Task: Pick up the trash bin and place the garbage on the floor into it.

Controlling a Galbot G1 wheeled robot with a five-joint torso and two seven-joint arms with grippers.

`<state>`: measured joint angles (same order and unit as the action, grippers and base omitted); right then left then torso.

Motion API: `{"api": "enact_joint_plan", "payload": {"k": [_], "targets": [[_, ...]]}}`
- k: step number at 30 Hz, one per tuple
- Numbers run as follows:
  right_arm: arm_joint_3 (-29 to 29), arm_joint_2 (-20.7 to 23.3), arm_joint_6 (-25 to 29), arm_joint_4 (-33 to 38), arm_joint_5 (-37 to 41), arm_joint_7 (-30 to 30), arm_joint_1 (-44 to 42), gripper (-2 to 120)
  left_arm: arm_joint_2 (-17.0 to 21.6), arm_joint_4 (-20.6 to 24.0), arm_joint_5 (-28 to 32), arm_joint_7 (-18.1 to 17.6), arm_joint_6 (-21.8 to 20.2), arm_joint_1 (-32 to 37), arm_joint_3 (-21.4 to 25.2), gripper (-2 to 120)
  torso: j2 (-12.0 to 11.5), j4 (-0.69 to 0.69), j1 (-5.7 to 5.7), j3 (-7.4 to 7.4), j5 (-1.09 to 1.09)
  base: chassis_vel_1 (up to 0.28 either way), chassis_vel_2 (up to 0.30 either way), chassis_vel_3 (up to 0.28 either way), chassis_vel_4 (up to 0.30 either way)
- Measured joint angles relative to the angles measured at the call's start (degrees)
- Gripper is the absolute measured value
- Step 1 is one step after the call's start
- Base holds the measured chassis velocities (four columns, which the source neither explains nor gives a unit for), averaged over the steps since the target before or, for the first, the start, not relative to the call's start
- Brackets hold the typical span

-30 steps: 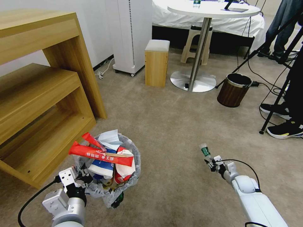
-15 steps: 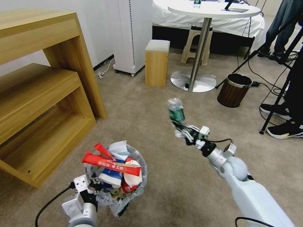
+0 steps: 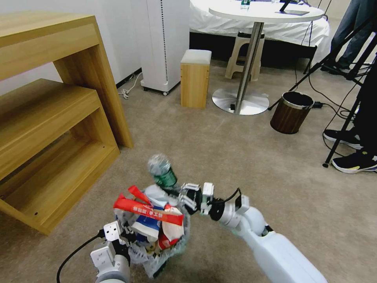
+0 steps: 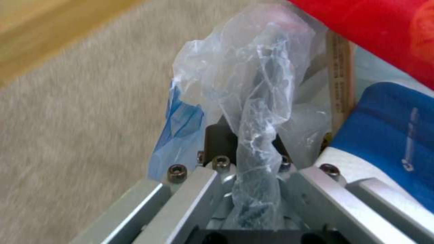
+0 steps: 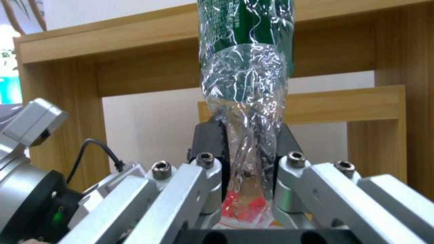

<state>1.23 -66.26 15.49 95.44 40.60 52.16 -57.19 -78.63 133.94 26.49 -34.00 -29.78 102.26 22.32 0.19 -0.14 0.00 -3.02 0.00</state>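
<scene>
Two grippers and one trash bin (image 3: 157,251) are at work, with one bottle. Nearest, the left gripper (image 3: 125,232) is pinched tight on the bin's rim and its translucent bag liner (image 4: 253,101), holding the bin above the beige carpet (image 3: 243,157). The bin is heaped: a long red packet (image 3: 147,209) across the top, a blue-white paper cup (image 3: 146,228), a wooden stick (image 4: 339,78). Just past the bin's far rim, the right gripper (image 3: 183,196) is clamped on one crumpled green-label bottle (image 3: 161,171), which stands up over the heap. Beyond, one brown wood-grain bin (image 3: 290,112) stands well away.
</scene>
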Motion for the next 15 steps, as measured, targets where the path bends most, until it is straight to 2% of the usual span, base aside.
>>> {"api": "enact_joint_plan", "payload": {"k": [3,5,7,15], "targets": [[0.0,-0.3,0.0,0.0,0.3,0.6,-0.1,11,3.3,1.5,7.2,-3.1,-3.2,0.6,0.2,0,0.0,0.0,0.0,0.0,-0.01,0.0,0.0,0.0,0.0],[0.1,-0.4,-0.1,0.0,0.3,0.6,-0.1,11,3.5,1.6,8.1,-3.6,-3.5,0.6,0.2,0,0.0,0.0,0.0,0.0,-0.01,0.0,0.0,0.0,0.0],[0.9,-1.3,-0.2,-0.8,0.4,0.7,-0.8,11,4.0,1.9,12.8,-5.7,-4.7,0.6,-0.6,0,0.0,0.0,0.0,0.0,-0.01,0.0,0.0,0.0,0.0],[3.7,-1.9,-0.1,-1.3,0.4,0.7,-3.6,11,3.9,2.9,17.2,-8.2,-5.5,1.1,-2.8,0,0.0,0.0,0.0,0.0,0.0,0.0,0.0,0.0,0.0]]}}
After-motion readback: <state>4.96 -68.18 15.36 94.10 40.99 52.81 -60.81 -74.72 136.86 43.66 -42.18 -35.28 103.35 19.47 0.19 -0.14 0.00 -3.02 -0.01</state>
